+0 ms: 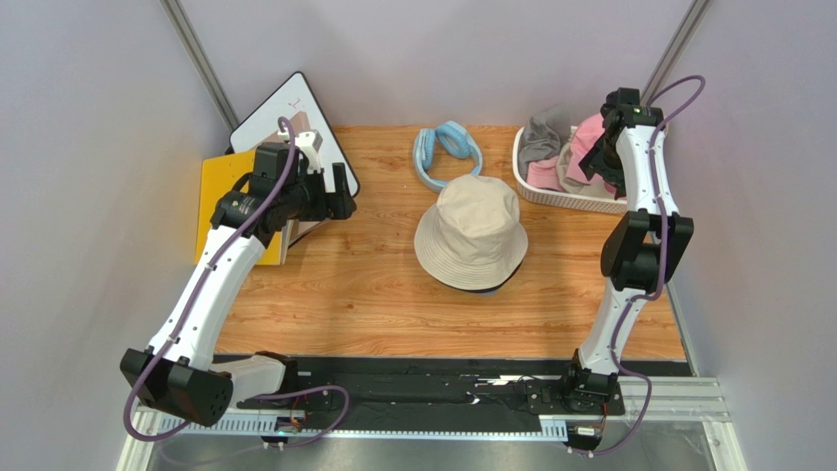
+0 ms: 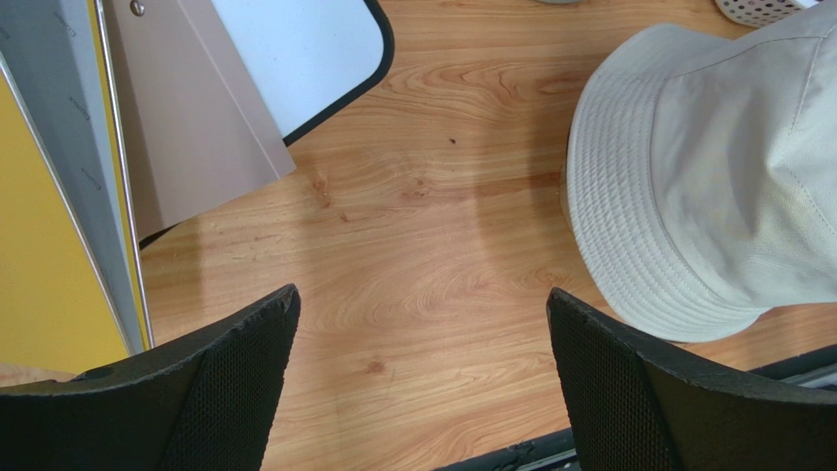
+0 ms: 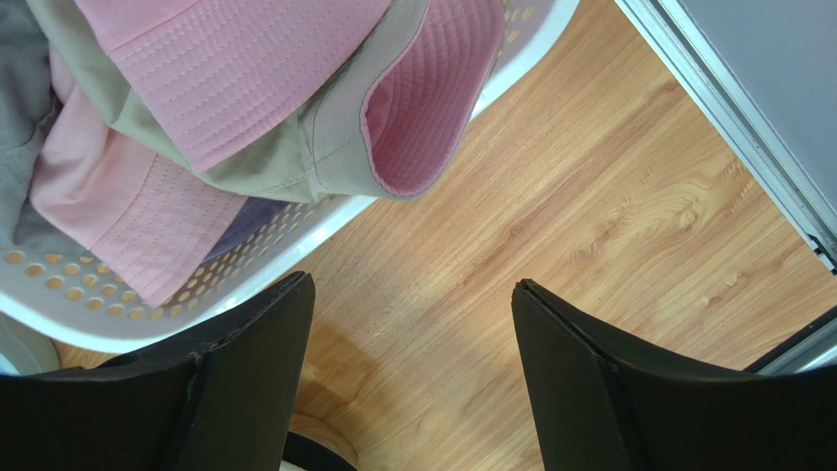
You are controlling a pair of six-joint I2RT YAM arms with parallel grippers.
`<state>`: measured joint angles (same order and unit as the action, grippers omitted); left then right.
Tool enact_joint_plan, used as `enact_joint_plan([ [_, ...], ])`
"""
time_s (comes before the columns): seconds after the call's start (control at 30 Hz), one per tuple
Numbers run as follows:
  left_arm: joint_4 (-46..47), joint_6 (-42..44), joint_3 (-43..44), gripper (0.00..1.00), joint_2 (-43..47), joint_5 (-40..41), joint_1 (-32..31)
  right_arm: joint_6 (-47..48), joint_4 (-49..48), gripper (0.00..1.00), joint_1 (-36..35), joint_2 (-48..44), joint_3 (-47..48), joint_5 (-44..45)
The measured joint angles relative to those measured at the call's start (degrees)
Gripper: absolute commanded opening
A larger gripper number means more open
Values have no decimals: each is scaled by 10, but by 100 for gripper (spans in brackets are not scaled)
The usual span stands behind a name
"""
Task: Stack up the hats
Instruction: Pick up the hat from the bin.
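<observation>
**Left gripper** (image 2: 422, 304): spread wide above bare table (image 2: 422, 196), gripping nothing. Ahead and to the right of the right jaw, beige hat (image 2: 717, 167), crown up, brim raised off the wood, clear of both fingers. Ahead of the left jaw, yellow board (image 2: 39, 245) and white board (image 2: 295, 49), side by side.

**Right gripper** (image 3: 413, 285): spread, gripping nothing, only bare wood in the gap. Ahead of the left jaw, white basket (image 3: 324, 235), rim just past the fingertip. Piled inside: pink hat (image 3: 226, 69), a pink brim hanging at the rim ahead of the gap; olive-beige hat (image 3: 265, 167) beneath; grey hat (image 3: 15, 59) far left; a lavender scrap low against the wall.

**Overhead:** beige hat mid-table between the two grippers, touched by neither, a dark edge showing under its near brim. Blue ring (image 1: 447, 147) just behind it, well apart from both grippers.
</observation>
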<state>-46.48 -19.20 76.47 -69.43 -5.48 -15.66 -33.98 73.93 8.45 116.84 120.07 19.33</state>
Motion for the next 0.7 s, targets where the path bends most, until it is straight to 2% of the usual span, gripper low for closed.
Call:
enact_joint_plan([
  [0.2,-2,0,0,99,0,0,0,-2,-4,77,14,41,12,-13],
  [0.47,1,0,0,99,-6,-1,0,-16,-33,65,19,56,7,-19],
  [0.63,1,0,0,100,-12,-3,0,-43,-78,62,18,53,-42,-14],
  [0.7,1,1,0,100,-12,-3,0,-52,-84,53,17,53,-48,-10],
])
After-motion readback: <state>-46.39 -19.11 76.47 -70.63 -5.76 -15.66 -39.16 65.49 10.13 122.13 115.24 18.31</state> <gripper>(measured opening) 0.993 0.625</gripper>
